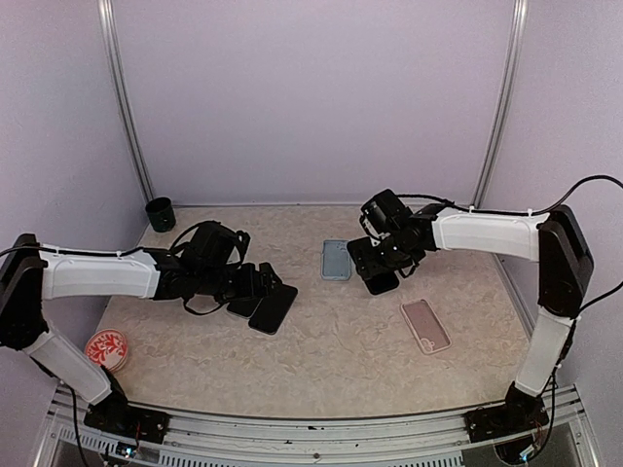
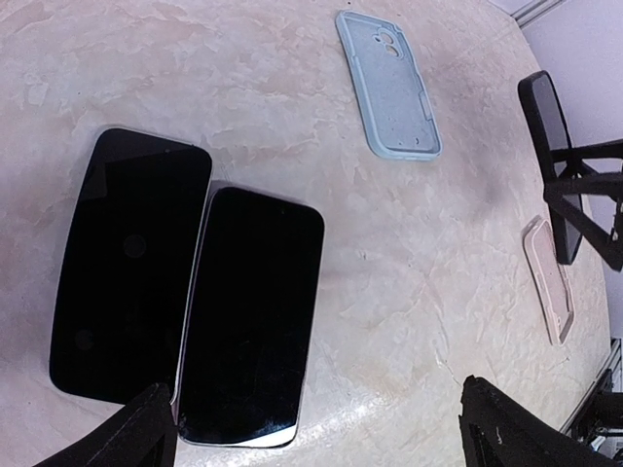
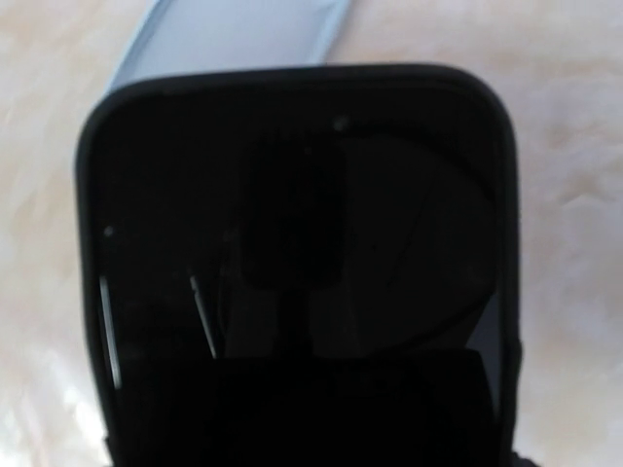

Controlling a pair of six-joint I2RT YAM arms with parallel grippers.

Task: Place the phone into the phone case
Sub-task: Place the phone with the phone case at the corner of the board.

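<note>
My right gripper [image 1: 381, 269] is shut on a black phone [image 1: 384, 282], holding it tilted above the table just right of the light-blue phone case [image 1: 336, 260]. In the right wrist view the phone [image 3: 292, 243] fills the frame with its dark screen and hides the fingers; an edge of the case [image 3: 234, 34] shows behind its top. The left wrist view has the case [image 2: 389, 83] lying flat with its inside up and the held phone [image 2: 547, 122] at the far right. My left gripper [image 2: 326, 438] stands open and empty above the table.
Two more black phones [image 2: 131, 263] [image 2: 251, 316] lie side by side, screens up, under my left gripper. A pink case [image 1: 425, 325] lies at the right front. A dark cup [image 1: 161, 214] stands at the back left, and a red round dish [image 1: 107, 348] sits at the front left.
</note>
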